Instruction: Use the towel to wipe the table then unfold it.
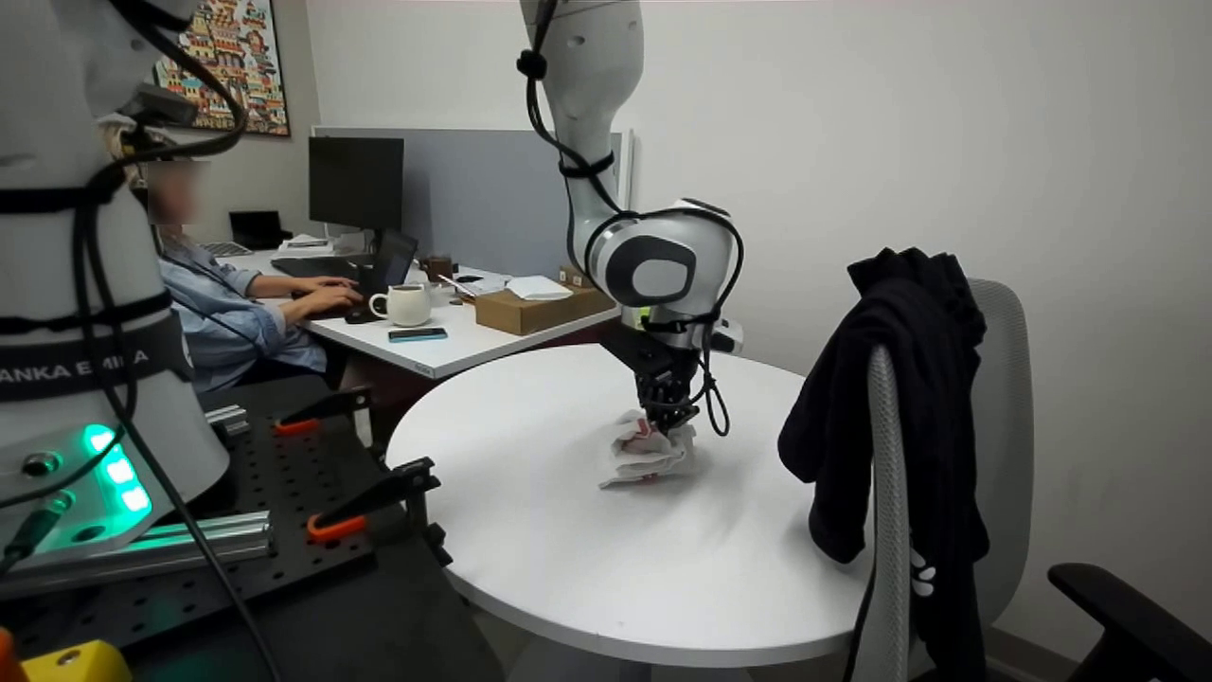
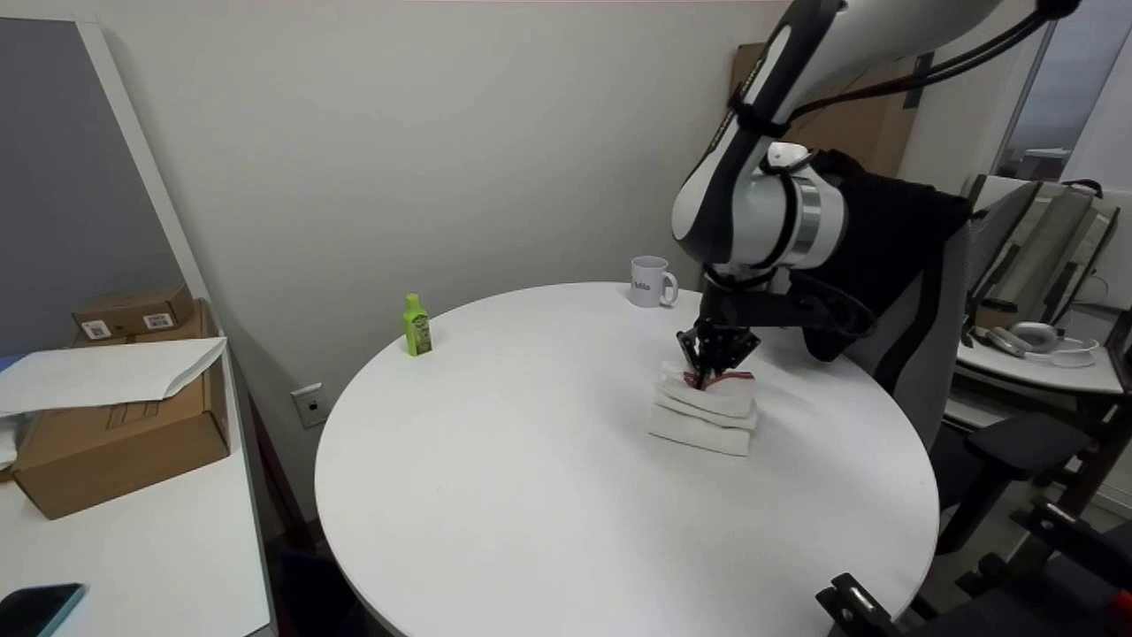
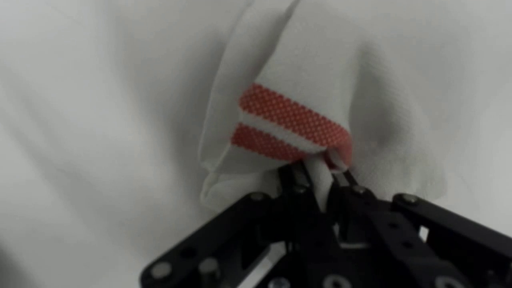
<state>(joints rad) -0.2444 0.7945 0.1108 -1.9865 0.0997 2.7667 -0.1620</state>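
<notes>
The towel (image 2: 703, 429), white with red stripes, lies folded in layers and bunched on the white round table (image 2: 495, 460). In both exterior views my gripper (image 1: 668, 421) points down onto it from above, off the middle of the tabletop. Up close in the wrist view, a pinched fold of the towel (image 3: 312, 76) rises between the two black fingers, just below the red stripes. The gripper (image 3: 319, 173) is shut on that fold. The rest of the cloth spreads loosely around the fingertips, and its underside is hidden.
A white mug (image 2: 648, 283) and a green bottle (image 2: 416, 326) stand near the table's rim. A chair (image 1: 1006, 407) with a black jacket (image 1: 909, 379) over it is close to the edge. An office desk (image 1: 454, 352) with a cardboard box (image 1: 544, 308) adjoins; a person sits there.
</notes>
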